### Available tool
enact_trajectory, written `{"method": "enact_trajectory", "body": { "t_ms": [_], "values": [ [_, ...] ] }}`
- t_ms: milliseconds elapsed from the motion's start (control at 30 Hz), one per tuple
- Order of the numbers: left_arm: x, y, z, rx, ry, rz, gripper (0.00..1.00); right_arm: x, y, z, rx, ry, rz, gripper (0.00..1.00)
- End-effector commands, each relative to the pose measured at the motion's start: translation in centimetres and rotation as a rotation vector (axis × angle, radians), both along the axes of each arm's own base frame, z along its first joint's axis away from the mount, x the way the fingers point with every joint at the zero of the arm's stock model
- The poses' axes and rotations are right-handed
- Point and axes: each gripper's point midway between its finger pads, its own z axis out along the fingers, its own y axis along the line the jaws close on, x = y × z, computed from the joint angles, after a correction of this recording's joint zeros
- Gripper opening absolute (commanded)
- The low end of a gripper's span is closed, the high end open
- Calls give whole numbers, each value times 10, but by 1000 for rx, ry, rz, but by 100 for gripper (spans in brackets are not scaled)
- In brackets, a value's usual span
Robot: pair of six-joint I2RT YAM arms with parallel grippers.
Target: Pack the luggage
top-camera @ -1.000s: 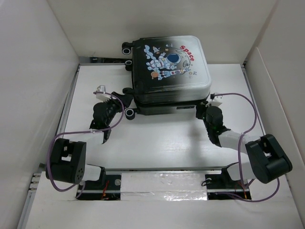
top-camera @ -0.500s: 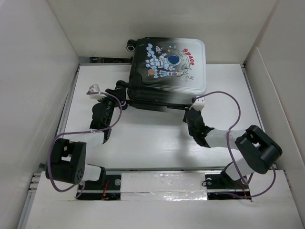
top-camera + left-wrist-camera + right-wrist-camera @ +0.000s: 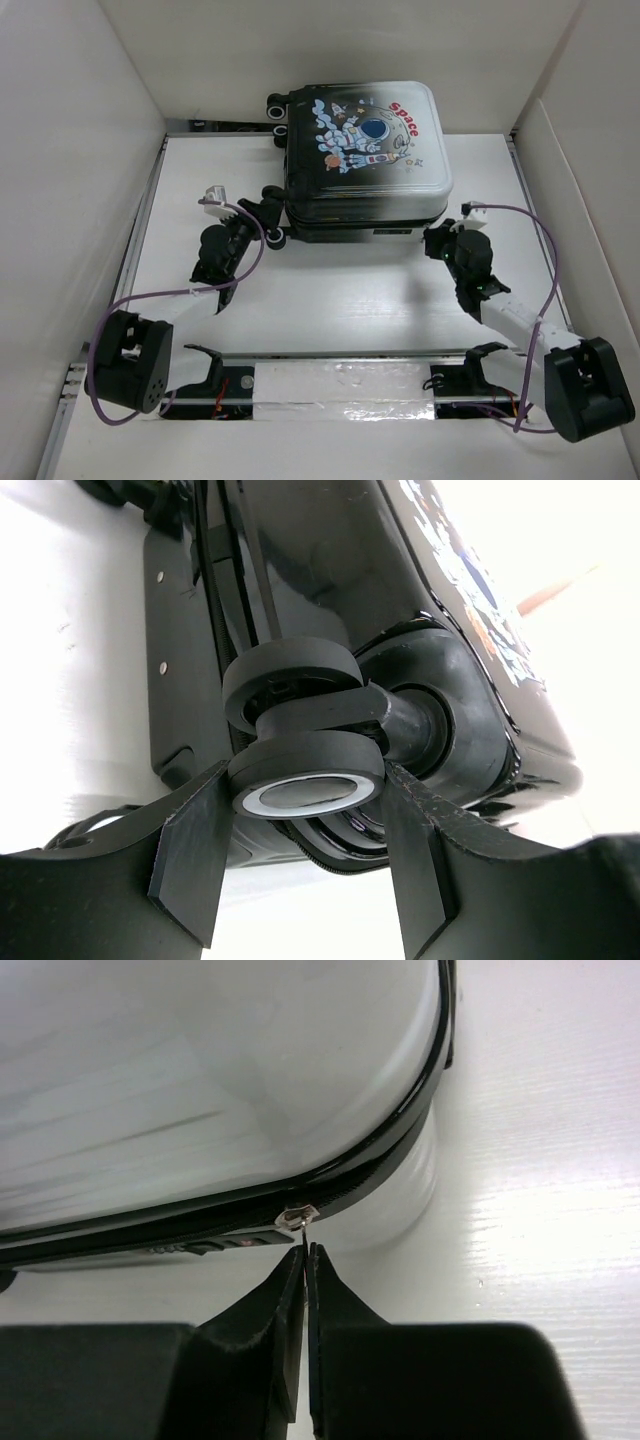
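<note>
Zip-up | right jaws pinch zipper pull [image 3: 298,1217] | left jaws clamp wheel [image 3: 292,680], bracing suitcase [image 3: 365,160] | drag along seam [image 3: 200,1225], steady tension

left gripper [image 3: 310,780] clamping, right gripper [image 3: 306,1252] pinching

luggage [image 3: 365,160] sits at the back of the table [image 3: 330,290]; left gripper [image 3: 305,820] is at its near-left corner, straddling the wheel [image 3: 300,750] there; right gripper [image 3: 307,1260] is at its near-right corner, pinching the zip pull [image 3: 297,1218]
</note>
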Motion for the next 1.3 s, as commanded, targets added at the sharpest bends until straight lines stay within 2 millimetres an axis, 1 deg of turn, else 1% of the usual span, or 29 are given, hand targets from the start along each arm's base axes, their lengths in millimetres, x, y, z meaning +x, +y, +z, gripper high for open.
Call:
{"method": "enact_trajectory", "body": {
  "t_ms": [0, 33, 100, 133, 200, 233, 267, 333, 367, 433, 467, 500, 600, 633, 667, 733, 833, 933, 1000, 1033, 1067, 1100, 1133, 1167, 1200, 1233, 1267],
  "values": [
    [-11, -10, 62, -62, -186, -59, 0, 0, -8, 17, 22, -48, 15, 0],
    [-11, -9, 61, -59, -182, -58, 0, 0, -8, 18, 23, -48, 17, 0],
    [-8, -5, 59, -50, -175, -31, 0, -1, -21, 16, 1, -35, -27, 0],
    [-8, -3, 61, -47, -177, -20, 0, -2, -26, 20, -3, -43, -40, 0],
    [-8, -4, 61, -41, -180, -22, 0, -5, -28, 22, -4, -41, -25, 0],
    [-9, -5, 65, -44, -194, -31, 0, -6, -26, 27, 4, -59, -12, 0],
    [-9, -6, 64, -43, -193, -37, 0, -6, -24, 27, 6, -58, -3, 0],
    [-8, -3, 65, -37, -189, -19, 0, -6, -41, 21, -17, -31, -77, 0],
    [-6, 4, 63, -32, -179, 7, 0, -9, -48, 13, -18, 12, -98, 0],
    [-7, 9, 67, -33, -193, 25, 0, -12, -50, 7, -2, 18, -83, 0],
    [-7, 10, 67, -30, -193, 28, 0, -10, -54, 10, 7, -6, -95, 0],
    [-6, 10, 68, -28, -193, 31, 0, -11, -55, 7, 11, 0, -93, 0],
    [-4, 9, 65, -22, -184, 28, 0, -10, -69, 5, 28, 26, -126, 0],
    [-3, 12, 63, -21, -179, 37, 0, -10, -72, 5, 32, 28, -131, 0],
    [-3, 12, 61, -20, -175, 37, 0, -10, -81, 6, 41, 22, -162, 0],
    [-2, 16, 59, -21, -170, 46, 0, -11, -78, 9, 59, 11, -136, 0],
    [-2, 15, 61, -22, -174, 42, 0, -10, -86, 9, 67, 7, -164, 0],
    [-2, 17, 62, -18, -175, 51, 0, -10, -86, 10, 79, 0, -151, 0],
    [-2, 19, 60, -11, -169, 64, 0, -10, -83, 8, 79, 5, -132, 0],
    [-1, 24, 61, -9, -170, 82, 0, -10, -92, 7, 74, 10, -164, 0],
    [0, 29, 59, -7, -160, 97, 0, -11, -93, 6, 78, 3, -161, 0],
    [0, 29, 56, -4, -151, 99, 0, -11, -91, 6, 86, -3, -150, 0],
    [-1, 30, 57, -5, -154, 99, 0, -10, -88, 6, 93, -10, -135, 0],
    [-3, 27, 58, -5, -163, 79, 0, -11, -74, 4, 104, 1, -52, 0],
    [-4, 23, 60, -6, -177, 58, 0, -10, -68, 9, 110, -19, -16, 0],
    [-3, 20, 59, -7, -179, 43, 0, -12, -62, 6, 122, -31, 5, 9],
    [-5, 14, 59, -11, -178, 26, 0, -10, -62, 9, 128, -43, 0, 21]
  ]
}}
